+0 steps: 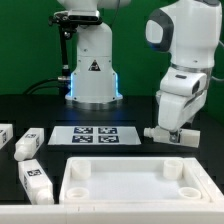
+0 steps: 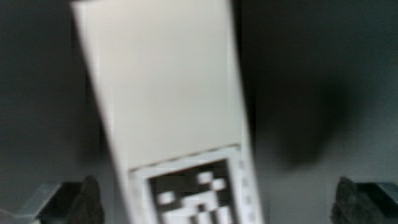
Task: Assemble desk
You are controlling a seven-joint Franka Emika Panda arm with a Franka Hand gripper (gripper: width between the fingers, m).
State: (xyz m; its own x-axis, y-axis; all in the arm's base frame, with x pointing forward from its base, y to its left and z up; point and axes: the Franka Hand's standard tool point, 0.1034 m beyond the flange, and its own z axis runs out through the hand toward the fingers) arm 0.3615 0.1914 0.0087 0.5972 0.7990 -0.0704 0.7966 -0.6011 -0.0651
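The white rectangular plastic block leg (image 2: pixel 169 90) lies flat on the black worktop (image 1: pixel 140 118), toward its edge on the exterior view's right. It sits just beyond the far corner of the white square rimmed plastic panel (image 1: pixel 135 185). The arm's two-finger gripper (image 1: pixel 170 130) hangs over the leg with its jaws wide apart, one on each side, clamping nothing. The leg looks light, stiff and smooth, so it is probably slippery. Pinching its long flat sides near the middle should hold it squarely.
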